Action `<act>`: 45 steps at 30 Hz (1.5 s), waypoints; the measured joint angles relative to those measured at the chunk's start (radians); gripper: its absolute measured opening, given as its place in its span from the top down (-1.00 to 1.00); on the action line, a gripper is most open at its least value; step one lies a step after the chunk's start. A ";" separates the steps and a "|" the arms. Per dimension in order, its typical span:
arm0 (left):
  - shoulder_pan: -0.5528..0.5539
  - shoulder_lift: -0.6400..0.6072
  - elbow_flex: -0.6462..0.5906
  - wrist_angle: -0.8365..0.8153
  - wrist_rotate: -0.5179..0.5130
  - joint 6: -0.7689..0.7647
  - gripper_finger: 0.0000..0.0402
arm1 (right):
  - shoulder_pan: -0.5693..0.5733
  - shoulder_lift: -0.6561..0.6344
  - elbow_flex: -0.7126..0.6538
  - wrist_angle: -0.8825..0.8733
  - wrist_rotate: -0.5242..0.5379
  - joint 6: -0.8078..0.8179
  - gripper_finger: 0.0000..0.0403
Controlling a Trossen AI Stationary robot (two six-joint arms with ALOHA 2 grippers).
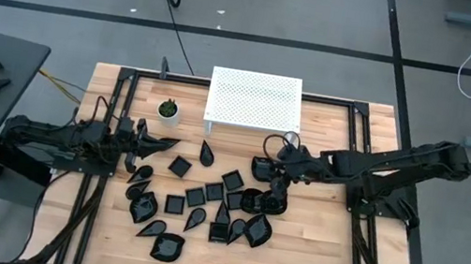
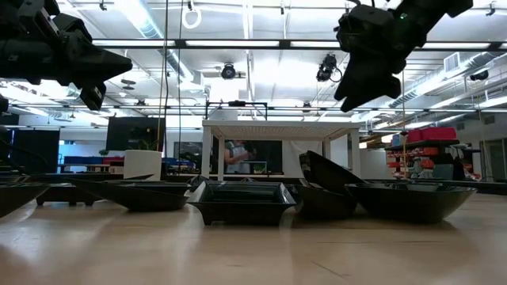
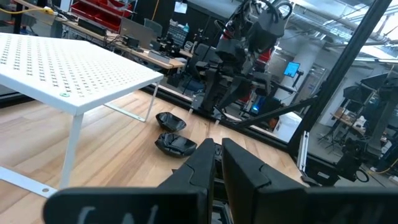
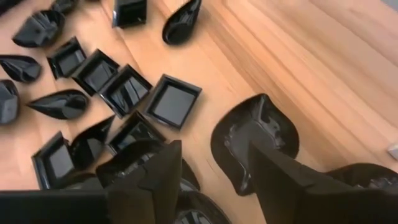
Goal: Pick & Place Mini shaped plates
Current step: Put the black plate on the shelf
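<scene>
Overhead, right gripper (image 4: pixel 214 171) spread above mini shaped plates (image 4: pixel 176 99) — left gripper (image 1: pixel 156 144) aside

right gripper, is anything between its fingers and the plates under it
Nothing visible does. The right gripper hangs open above the cluster of mini shaped plates, and its wrist view looks down at a slant onto a rounded plate with only air between. The left gripper waits by the white pot.

The wooden table (image 1: pixel 310 258) carries a white perforated stand (image 1: pixel 254 100). A small potted plant (image 1: pixel 168 110) sits just beside the stand. Black mini shaped plates (image 1: pixel 205 205) lie scattered in front of the stand.
</scene>
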State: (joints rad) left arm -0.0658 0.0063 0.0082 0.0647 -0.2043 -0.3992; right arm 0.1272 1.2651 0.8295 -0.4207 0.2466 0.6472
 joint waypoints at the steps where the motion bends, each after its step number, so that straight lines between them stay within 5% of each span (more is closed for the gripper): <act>1: 0.000 0.000 0.000 0.000 0.000 0.000 0.82 | 0.001 0.005 0.000 0.007 0.000 0.000 0.04; 17: 0.000 0.000 0.000 -0.002 -0.001 -0.001 0.82 | 0.122 0.195 0.019 0.313 -0.132 -0.193 0.11; 32: 0.000 0.000 0.000 -0.004 -0.001 -0.007 0.82 | 0.136 0.394 0.281 -0.014 -0.105 -0.194 0.10; 45: 0.000 0.000 0.001 -0.012 -0.001 -0.001 0.82 | 0.089 0.412 0.259 -0.160 -0.045 -0.348 -0.15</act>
State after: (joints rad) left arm -0.0658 0.0063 0.0090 0.0528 -0.2054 -0.4000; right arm 0.2159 1.6775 1.0885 -0.5809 0.2016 0.2989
